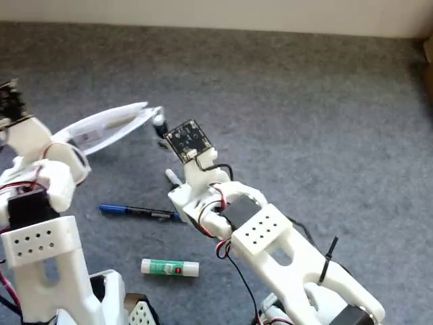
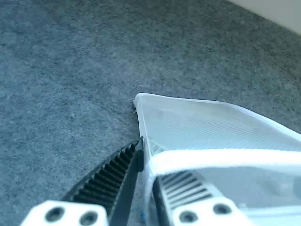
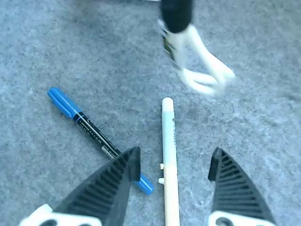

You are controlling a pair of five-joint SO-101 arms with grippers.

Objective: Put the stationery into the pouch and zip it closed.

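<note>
Left end effector [image 2: 143,157] clamped shut on the rim of the white translucent mesh pouch [image 2: 211,132], which extends from it toward the right arm; right end effector [image 3: 175,157] partly open and holding nothing, its jaws astride a slim white pen [image 3: 168,141] lying on the grey carpeted worktop [image 1: 304,101]; blue-capped black marker [image 3: 89,129] just beside the pen; green-and-white glue stick [image 1: 169,268] nearer the arm bases; white looped tab [image 3: 202,75] beyond the pen (possibly the pouch's zip pull).
</note>
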